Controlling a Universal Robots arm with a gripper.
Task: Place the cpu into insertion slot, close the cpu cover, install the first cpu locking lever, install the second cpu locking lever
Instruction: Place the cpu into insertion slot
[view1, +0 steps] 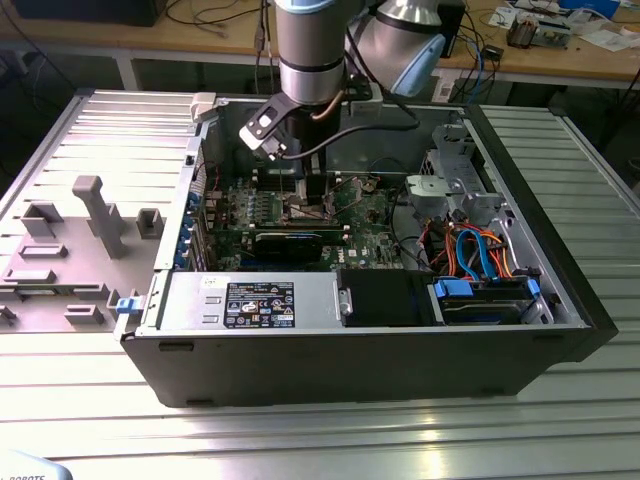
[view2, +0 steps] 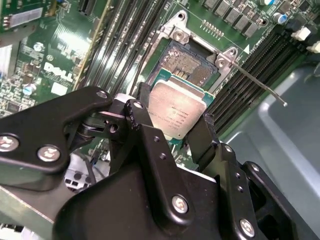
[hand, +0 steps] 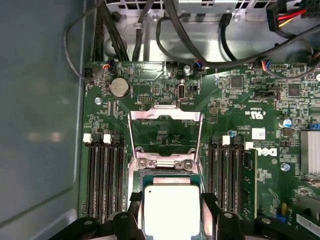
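At the exterior view's left, a grey fixture tray (view1: 60, 250) lies on the ribbed metal worktop (view1: 300, 440), just beside an open computer case (view1: 350, 370). Near the middle of that view the robot arm (view1: 315, 50) reaches down into the case, and its hand (view1: 312, 200) hangs low over the green motherboard (view1: 370, 215), behind a labelled power supply (view1: 250, 300) along the front wall. In both wrist views the hand (hand: 171, 207) (view2: 175, 117) is clenched on the cpu (hand: 171, 212) (view2: 176, 107), with one black finger (hand: 135, 205) pressed to each of two opposite edges of the chip, whose silvery top faces up. The cpu sits at the insertion slot (view2: 187, 67), covering part of it, and a stretch of the dark contact field is bare beyond the chip; whether the chip is fully seated cannot be told. The cpu cover (hand: 165, 116) is swung open past the slot, with board showing through its square opening. A thin wire lever (view2: 260, 85) juts out from one corner of the slot. Long black memory slots (hand: 102, 175) run along both sides of the slot. At the exterior view's right, a metal drive cage (view1: 455, 180) stands over blue and orange cables (view1: 480, 255).
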